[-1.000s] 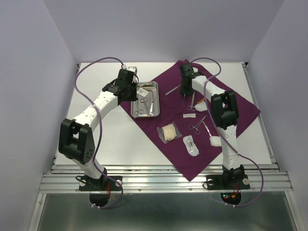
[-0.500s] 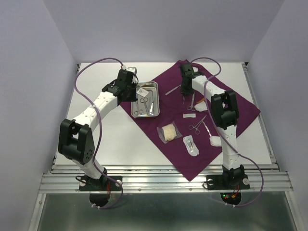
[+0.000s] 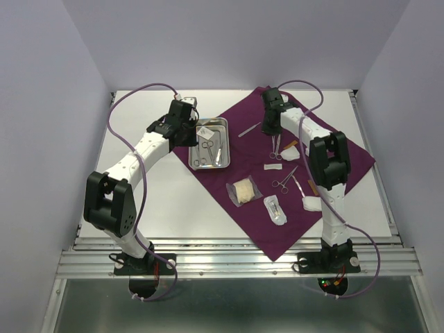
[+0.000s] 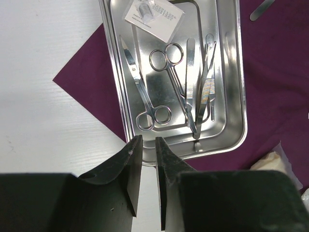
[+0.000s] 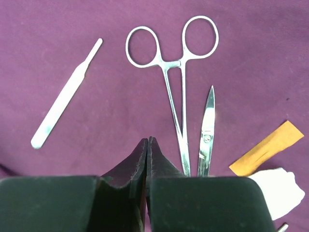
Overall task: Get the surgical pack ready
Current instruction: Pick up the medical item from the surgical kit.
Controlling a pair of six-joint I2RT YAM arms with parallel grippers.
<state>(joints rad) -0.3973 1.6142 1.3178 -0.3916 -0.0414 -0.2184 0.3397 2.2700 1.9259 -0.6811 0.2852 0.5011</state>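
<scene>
Resting on matte plum cloth (image 5: 72,29), slim shiny ring-handled steel forceps (image 5: 183,106) lie just right of the right end effector (image 5: 147,145), pressed together empty; the left end effector (image 4: 148,147), narrowly spread, sits below the glossy rectangular tray (image 4: 239,72).

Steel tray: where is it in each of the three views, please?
Top external: the steel tray is left of centre, on the left corner of the purple cloth.
Left wrist: the steel tray fills the upper middle.
Right wrist: not in it.
Shared landmark: the purple cloth shows in all three.
</scene>
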